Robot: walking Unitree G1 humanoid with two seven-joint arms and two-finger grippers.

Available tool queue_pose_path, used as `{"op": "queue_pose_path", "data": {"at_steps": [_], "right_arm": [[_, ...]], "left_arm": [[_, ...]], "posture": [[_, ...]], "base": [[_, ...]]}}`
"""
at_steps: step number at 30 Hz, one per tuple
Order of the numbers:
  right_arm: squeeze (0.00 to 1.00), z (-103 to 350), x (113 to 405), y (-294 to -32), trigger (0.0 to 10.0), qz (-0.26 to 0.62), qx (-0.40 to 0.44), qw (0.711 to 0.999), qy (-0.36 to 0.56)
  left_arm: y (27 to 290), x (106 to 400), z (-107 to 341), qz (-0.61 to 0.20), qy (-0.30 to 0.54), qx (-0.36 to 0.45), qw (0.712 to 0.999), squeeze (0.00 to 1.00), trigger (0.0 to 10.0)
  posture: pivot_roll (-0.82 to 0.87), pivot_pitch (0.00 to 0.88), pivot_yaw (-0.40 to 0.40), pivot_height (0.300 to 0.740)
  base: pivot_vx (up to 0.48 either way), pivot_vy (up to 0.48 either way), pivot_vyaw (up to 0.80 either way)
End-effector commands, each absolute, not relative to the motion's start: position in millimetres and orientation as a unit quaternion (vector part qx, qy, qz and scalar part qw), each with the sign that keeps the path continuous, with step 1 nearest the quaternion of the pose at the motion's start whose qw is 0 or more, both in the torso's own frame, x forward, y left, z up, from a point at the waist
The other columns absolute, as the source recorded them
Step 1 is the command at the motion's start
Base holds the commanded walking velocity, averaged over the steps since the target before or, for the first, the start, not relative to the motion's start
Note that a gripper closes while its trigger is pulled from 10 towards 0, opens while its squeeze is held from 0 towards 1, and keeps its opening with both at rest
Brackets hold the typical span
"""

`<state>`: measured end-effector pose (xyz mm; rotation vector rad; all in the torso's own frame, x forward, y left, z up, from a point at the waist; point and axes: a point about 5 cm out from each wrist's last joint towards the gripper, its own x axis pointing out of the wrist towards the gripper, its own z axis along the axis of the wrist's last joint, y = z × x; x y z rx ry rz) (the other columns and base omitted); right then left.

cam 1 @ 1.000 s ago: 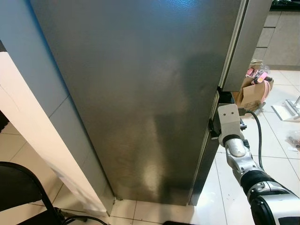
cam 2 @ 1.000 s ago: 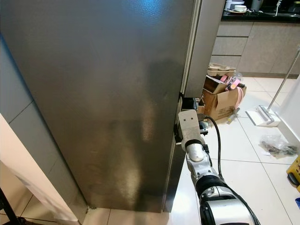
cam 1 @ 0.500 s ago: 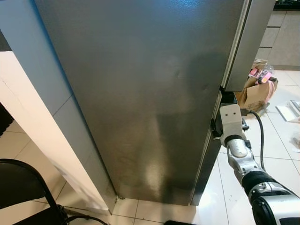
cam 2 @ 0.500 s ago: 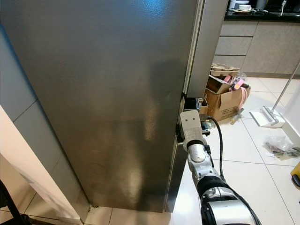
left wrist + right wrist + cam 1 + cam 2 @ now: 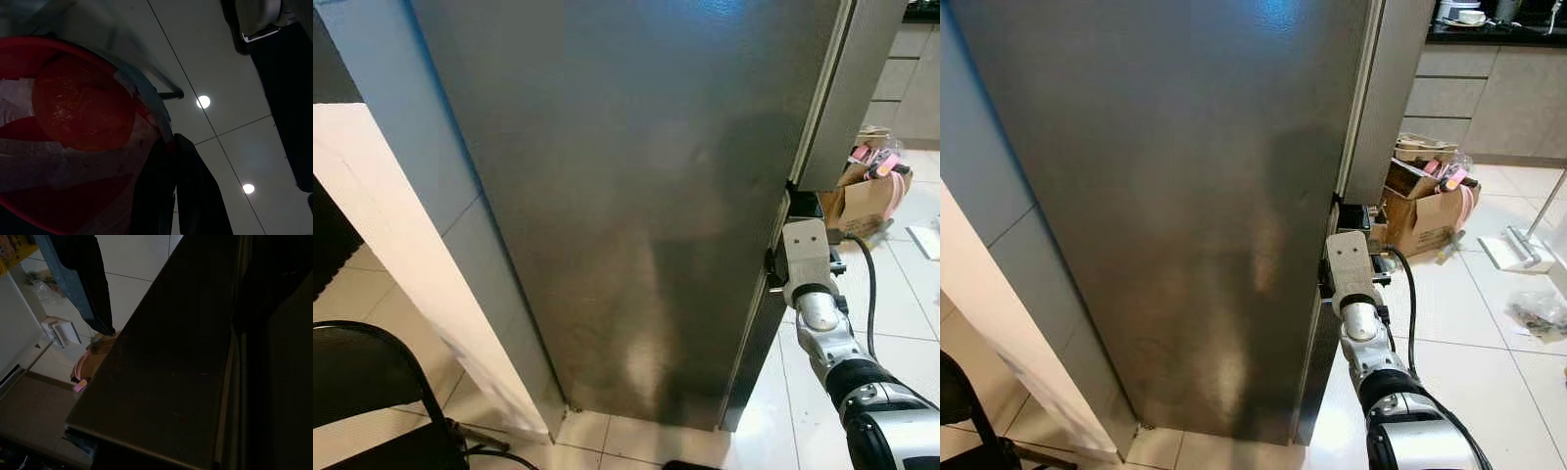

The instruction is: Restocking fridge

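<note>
Kitchen, white tiled floor (image 5: 1449, 323). Head views: tall steel fridge (image 5: 636, 196) stands shut, close in front; right pincer (image 5: 777, 276) reaches to the door's right edge, finger spread hidden behind the wrist block, cannot tell. Cardboard box (image 5: 1425, 211) of clutter on the floor beyond; black chair (image 5: 367, 392) at lower left. Left wrist view, dark: left pincer (image 5: 173, 196), fingers narrow, beside a red basket (image 5: 73, 127). Right wrist view: one black finger (image 5: 90, 279) against the dark fridge door.
</note>
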<state>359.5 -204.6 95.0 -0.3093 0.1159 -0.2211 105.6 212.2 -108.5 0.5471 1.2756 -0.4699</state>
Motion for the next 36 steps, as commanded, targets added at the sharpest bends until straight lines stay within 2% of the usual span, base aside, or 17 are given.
{"op": "queue_pose_path", "data": {"at_steps": [1, 15, 21, 22, 26, 33, 36], "right_arm": [[0.0, 81, 344, -247, 10.0, -0.206, -0.144, 0.961, 0.116], [0.0, 76, 341, -248, 10.0, -0.2, -0.15, 0.959, 0.132], [0.0, 61, 335, -239, 10.0, -0.16, -0.125, 0.966, 0.159], [0.0, 57, 335, -227, 10.0, -0.122, -0.103, 0.976, 0.148], [0.0, 54, 333, -219, 10.0, -0.1, -0.076, 0.982, 0.141], [0.0, 43, 326, -217, 10.0, -0.078, -0.078, 0.981, 0.159], [0.0, 28, 316, -211, 10.0, -0.032, -0.101, 0.975, 0.197]], "left_arm": [[222, 110, -105, -0.211, 0.576, 0.263, 0.744, 0.0, 10.0], [222, 111, -105, -0.213, 0.575, 0.265, 0.744, 0.0, 10.0], [221, 111, -105, -0.213, 0.575, 0.264, 0.744, 0.0, 10.0], [221, 111, -105, -0.215, 0.575, 0.264, 0.744, 0.0, 10.0], [220, 110, -105, -0.217, 0.576, 0.264, 0.743, 0.0, 10.0], [220, 111, -106, -0.217, 0.575, 0.263, 0.744, 0.0, 10.0], [219, 110, -106, -0.217, 0.576, 0.262, 0.743, 0.0, 10.0]], "posture": [[0.01, 0.0, 0.026, 0.74], [0.01, 0.0, 0.027, 0.74], [0.0, 0.0, 0.027, 0.74], [0.0, 0.0, 0.029, 0.74], [0.0, 0.0, 0.03, 0.74], [0.0, 0.0, 0.027, 0.74], [0.0, 0.0, 0.027, 0.74]], "base": [[0.0, 0.0, 0.0], [0.0, 0.0, 0.0], [0.0, 0.0, 0.0], [0.0, 0.0, 0.0], [0.0, 0.0, 0.0], [0.0, 0.0, 0.0], [0.0, 0.0, 0.0]]}}
